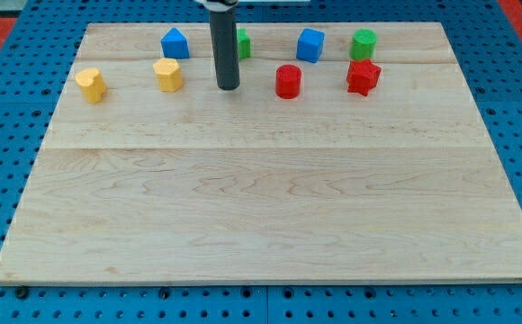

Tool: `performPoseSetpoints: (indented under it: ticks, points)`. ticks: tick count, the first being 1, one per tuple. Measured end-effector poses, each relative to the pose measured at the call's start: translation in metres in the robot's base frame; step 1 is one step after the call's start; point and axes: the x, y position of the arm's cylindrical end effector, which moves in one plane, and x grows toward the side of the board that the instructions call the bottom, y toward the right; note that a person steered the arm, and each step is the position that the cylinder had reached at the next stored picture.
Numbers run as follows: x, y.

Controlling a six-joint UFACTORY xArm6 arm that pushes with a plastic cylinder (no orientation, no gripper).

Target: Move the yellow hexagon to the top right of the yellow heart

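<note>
1. No claw is carried by this arm, so no spread or pressed state can be told. Only a straight dark rod is seen, and the tip (229,87) is set on the desk (261,207).
2. The tip is placed between the yellow heart (167,74), at the view's left of it, and the red cylinder (288,81), at the view's right. Neither of them is touched. A green block (243,42) is partly hidden behind the rod.
3. The yellow heart (90,85) is found near the desk's left edge, at the view's left of the hexagon and a little lower, well apart from the tip. The two yellow shapes are small, so it is only judged which one is which.
4. The hexagon is seen as a low, flat-topped yellow piece with short facets. It stands free, with no block touching it.
5. The step in hand is judged to be the approach, as the push is not yet begun.
6. For the next move, the tip must be brought to the hexagon's right side. The hexagon should then be pushed up and to the left, toward the heart's top right.
7. Care is needed there, because the blue block (175,42) already stands near the heart's upper right.
</note>
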Motion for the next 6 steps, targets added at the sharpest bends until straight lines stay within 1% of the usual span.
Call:
performPoseSetpoints:
  ticks: [1, 2, 4, 5, 6]
  points:
    - [-0.002, -0.085]
    - [-0.012, -0.104]
    - [-0.041, -0.104]
    - [-0.041, -0.078]
    - [-0.003, -0.063]
